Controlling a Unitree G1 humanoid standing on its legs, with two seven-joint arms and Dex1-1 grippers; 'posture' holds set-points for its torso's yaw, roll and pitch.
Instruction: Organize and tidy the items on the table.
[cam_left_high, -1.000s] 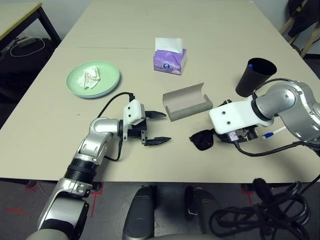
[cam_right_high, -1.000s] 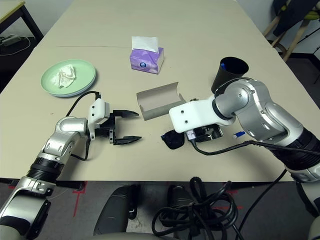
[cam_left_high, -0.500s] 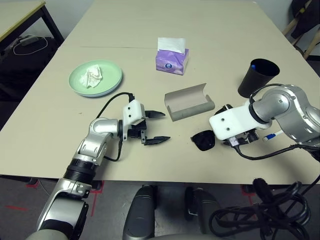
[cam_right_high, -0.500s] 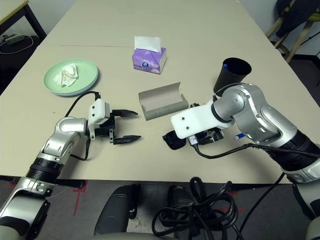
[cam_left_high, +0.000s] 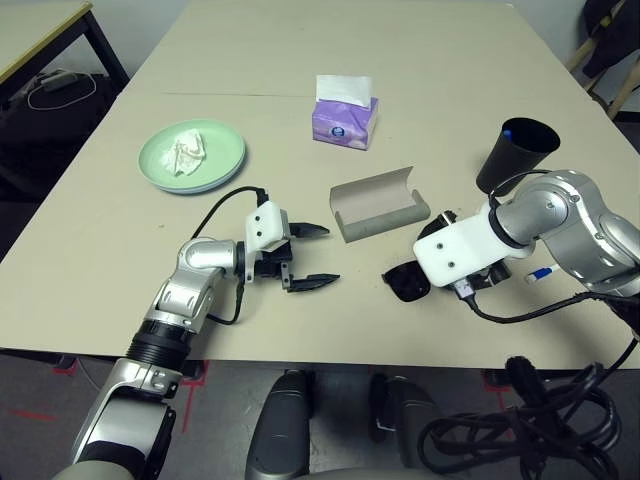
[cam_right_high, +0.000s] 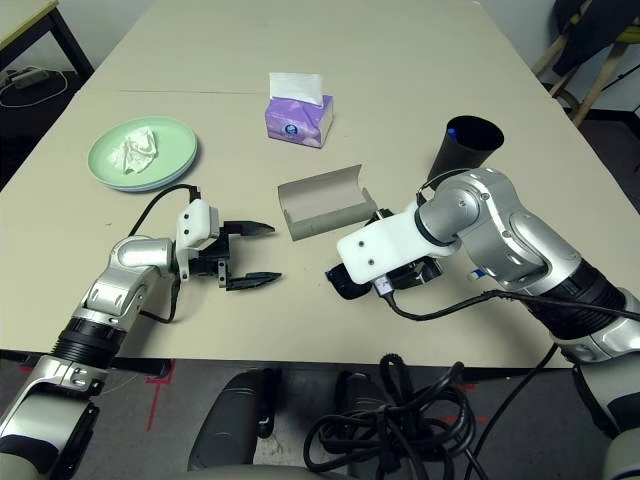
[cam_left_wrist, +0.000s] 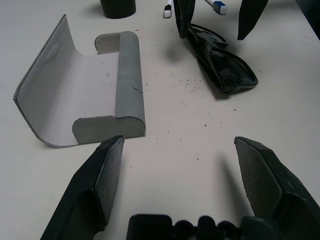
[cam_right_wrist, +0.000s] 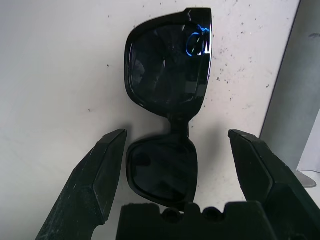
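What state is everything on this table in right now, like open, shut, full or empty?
Glasses case: open, empty, lying on the table.
Sunglasses: folded, lying on the table between the right pincer's fingers, not gripped.
Left pincer: open, holding nothing.
Right pincer: open, over the sunglasses.
Green plate: holds a crumpled tissue.
Black cup: upright.
Tissue box: a tissue sticks up from it.

The grey glasses case (cam_left_high: 378, 203) lies open on the beige table (cam_left_high: 250, 60), its curved lid tilted up. Just right of the case and nearer the table's front edge lie the folded black sunglasses (cam_right_wrist: 167, 100), and further right of the case stands an upright black cup (cam_left_high: 513, 154) with a blue-white pen (cam_left_high: 541, 272) lying in front of it. Well left of the case sits a pale green plate (cam_left_high: 192, 158) holding a crumpled white tissue (cam_left_high: 187, 153).
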